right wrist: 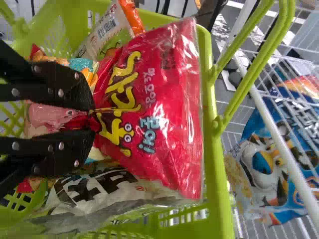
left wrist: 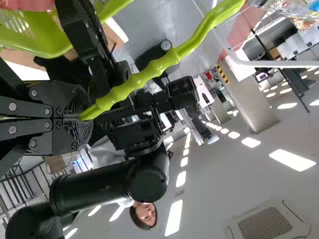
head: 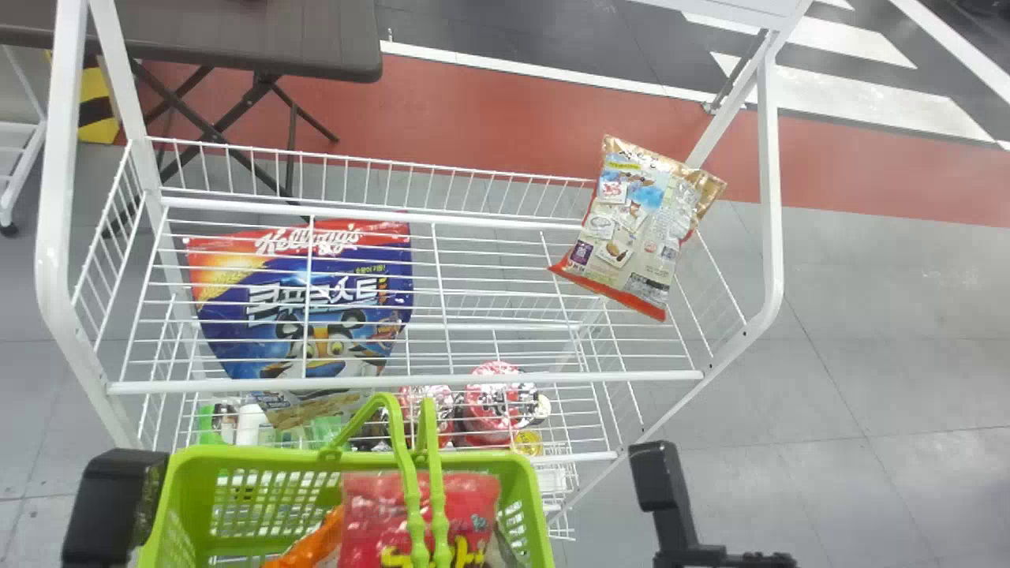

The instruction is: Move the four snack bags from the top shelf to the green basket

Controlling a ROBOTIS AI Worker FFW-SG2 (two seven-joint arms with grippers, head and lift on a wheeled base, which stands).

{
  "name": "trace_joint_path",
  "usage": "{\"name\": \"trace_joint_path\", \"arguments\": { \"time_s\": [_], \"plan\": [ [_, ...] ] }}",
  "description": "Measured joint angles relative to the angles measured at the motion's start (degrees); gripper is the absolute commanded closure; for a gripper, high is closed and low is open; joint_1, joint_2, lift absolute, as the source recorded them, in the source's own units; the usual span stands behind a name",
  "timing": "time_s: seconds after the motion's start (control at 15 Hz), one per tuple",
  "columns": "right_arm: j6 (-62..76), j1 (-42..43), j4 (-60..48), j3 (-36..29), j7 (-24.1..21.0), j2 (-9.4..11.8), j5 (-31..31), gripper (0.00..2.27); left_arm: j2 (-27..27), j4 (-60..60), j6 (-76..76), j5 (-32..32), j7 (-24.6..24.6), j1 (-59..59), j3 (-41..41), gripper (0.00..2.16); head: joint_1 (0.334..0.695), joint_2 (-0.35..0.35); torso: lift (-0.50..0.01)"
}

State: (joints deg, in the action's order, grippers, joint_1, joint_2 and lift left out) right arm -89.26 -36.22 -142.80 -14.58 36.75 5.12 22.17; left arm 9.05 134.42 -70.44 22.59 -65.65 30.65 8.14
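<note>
Floor: it is red band and grey ground (head: 892,315) around the white wire shelf (head: 406,385).
Red snack bag (head: 379,505): bottom centre of head view, at the green basket (head: 177,473).
Right gripper (head: 660,475): lower right of head view; in right wrist view its fingers (right wrist: 67,82) are pressed nearly together, pinching the red plastic.
Left gripper (head: 114,505): lower left; in left wrist view its fingers (left wrist: 42,109) are closed tight around a green handle (left wrist: 167,62).
Blue snack bag (head: 316,292): centre left, behind white wires.
Brown snack bag (head: 631,229): upper right, tilted at shelf's end.
Table (head: 276,35): upper left.
</note>
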Motion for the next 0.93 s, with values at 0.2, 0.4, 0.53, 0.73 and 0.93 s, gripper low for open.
{"name": "trace_joint_path", "arguments": {
  "time_s": [0.2,0.4,0.53,0.73,0.93],
  "plan": [
    [0.0,-0.17,-4.29,-5.04,0.18,-0.18,0.0,0.05,0.0,0.66,0.49,-0.01,-0.07,1.02,-0.6,2.08,0.695,-0.35,0.0],
    [0.0,0.61,-6.85,-10.75,4.62,-0.38,1.64,0.06,0.0,0.97,0.52,-0.02,-0.02,1.2,-0.75,2.08,0.695,-0.35,0.0],
    [0.0,1.53,-7.75,-16.5,5.41,-2.5,4.75,0.06,0.0,1.06,0.52,-0.05,0.03,1.24,-0.67,2.08,0.695,-0.35,0.0],
    [5.61,2.48,-5.3,-18.75,2.68,-4.57,2.46,0.07,0.0,1.18,0.52,-0.11,0.41,1.25,-0.06,2.08,0.695,-0.35,0.0],
    [31.04,6.49,2.56,-14.49,-6.29,-4.68,-5.09,0.07,0.0,1.09,0.52,-0.33,0.44,1.25,-0.02,2.08,0.695,-0.35,0.0]
  ]
}}
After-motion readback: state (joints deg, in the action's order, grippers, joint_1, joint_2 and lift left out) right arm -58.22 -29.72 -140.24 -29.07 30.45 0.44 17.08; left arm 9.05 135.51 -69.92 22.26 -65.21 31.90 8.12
